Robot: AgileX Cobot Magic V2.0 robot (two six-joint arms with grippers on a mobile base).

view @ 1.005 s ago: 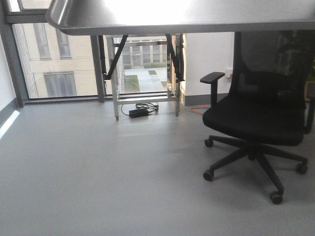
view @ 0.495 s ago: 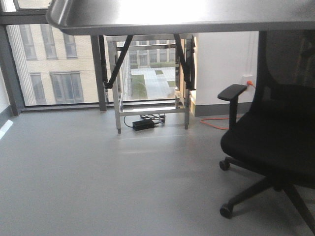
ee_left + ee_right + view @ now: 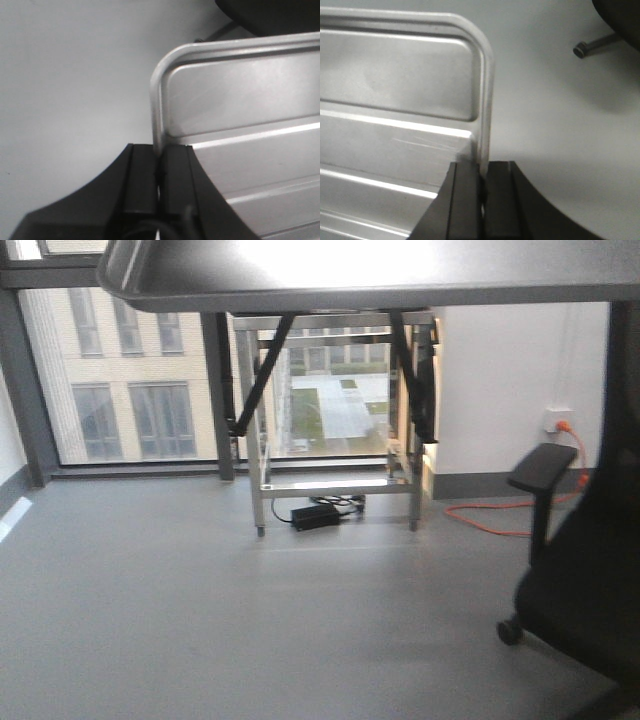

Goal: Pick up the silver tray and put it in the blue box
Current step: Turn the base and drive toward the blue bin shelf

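The silver tray hangs in the air across the top of the front view, seen from below. In the left wrist view the silver tray shows its rounded corner, raised rim and two long ridges, and my left gripper is shut on its left rim. My right gripper is shut on the opposite rim of the silver tray. Both views look down past the tray onto bare grey floor. The blue box is out of view.
A black office chair stands close at the right. Ahead, a metal frame stand sits by the window with a black power brick under it. An orange cable runs along the white wall.
The front view has moved forward and swung left: the metal stand looms larger and the chair has slid toward the right edge. The tray stays held across the top.
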